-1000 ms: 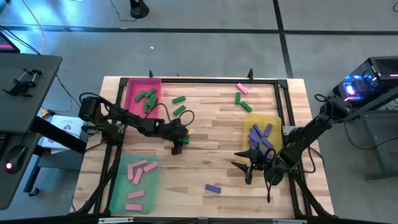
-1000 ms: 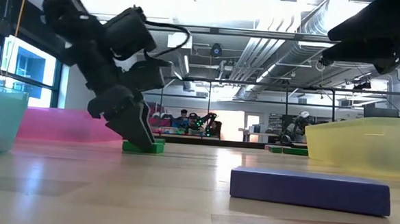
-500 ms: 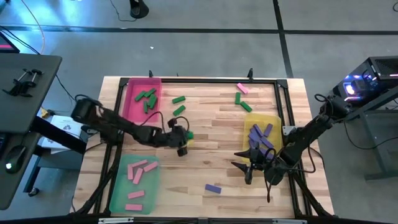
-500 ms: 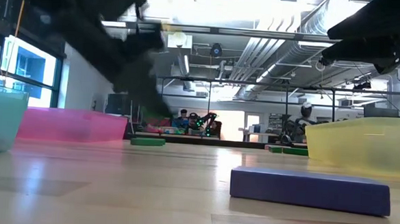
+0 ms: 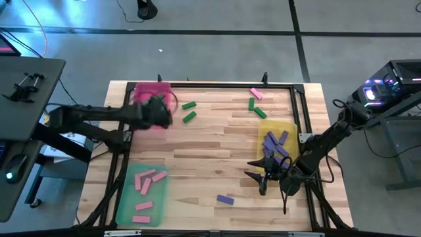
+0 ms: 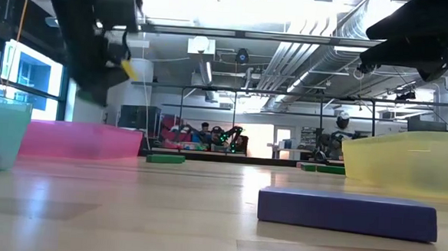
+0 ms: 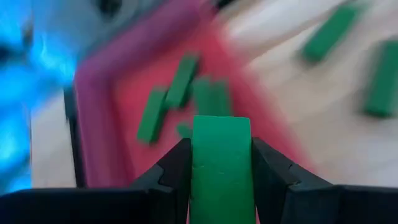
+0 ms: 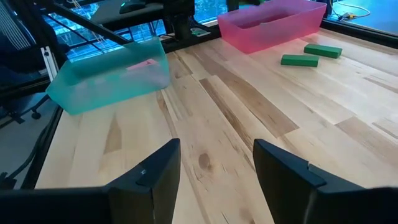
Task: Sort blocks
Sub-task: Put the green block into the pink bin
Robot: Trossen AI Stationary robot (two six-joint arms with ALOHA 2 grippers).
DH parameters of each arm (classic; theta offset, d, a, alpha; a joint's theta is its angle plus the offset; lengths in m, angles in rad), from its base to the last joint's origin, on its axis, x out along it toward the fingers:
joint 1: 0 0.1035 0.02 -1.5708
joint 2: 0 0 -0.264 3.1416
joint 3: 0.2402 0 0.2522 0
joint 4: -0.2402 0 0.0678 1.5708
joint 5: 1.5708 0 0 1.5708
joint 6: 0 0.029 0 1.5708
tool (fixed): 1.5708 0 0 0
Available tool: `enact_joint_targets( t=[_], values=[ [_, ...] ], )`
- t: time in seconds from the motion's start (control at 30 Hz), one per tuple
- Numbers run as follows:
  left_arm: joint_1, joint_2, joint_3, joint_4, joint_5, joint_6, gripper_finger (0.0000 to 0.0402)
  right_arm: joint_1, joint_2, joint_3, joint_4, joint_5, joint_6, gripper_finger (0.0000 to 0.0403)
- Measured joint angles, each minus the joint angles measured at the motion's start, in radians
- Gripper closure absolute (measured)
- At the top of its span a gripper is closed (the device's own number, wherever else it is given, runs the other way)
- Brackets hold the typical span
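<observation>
Left pincer: pinching a green block lengthwise between its fingers, poised above the pink tray at the table's far left corner. Right pincer: spread, empty, waiting beside the yellow tray.

The wooden worktop carries three trays. The pink tray sits at its far left corner, the green tray at its near left corner, and the yellow tray along its right edge. Left of the worktop stands a dark desk.
</observation>
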Motion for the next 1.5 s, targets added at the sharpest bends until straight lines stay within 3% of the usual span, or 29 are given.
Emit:
enact_joint_targets(
  t=[0.2, 0.4, 0.7, 1.03, 1.2, 1.5],
  values=[
    [0.282, -0.012, -0.096, 0.086, 0.271, 0.139, 0.0299, 0.000, 0.000, 0.000, -0.001, 0.000, -0.003, 0.0215],
    [0.368, 0.016, -0.180, 0.131, 0.303, 0.158, 0.0299, 0.000, 0.000, 0.000, -0.004, 0.000, -0.005, 0.0215],
    [0.392, 0.022, -0.214, 0.167, 0.250, 0.169, 0.0265, 0.000, 0.000, 0.000, -0.005, -0.001, -0.002, 0.0215],
    [0.420, 0.022, -0.215, 0.219, 0.249, 0.187, 0.0207, 0.000, 0.000, 0.000, -0.005, -0.003, -0.002, 0.0215],
    [0.434, -0.001, -0.215, 0.216, 0.249, 0.207, 0.0196, 0.000, 0.000, 0.000, -0.005, -0.003, -0.002, 0.0215],
    [0.294, -0.122, -0.215, 0.302, 0.311, 0.239, 0.0197, -0.001, 0.046, 0.000, 0.026, -0.004, -0.002, 0.0215]
  ],
)
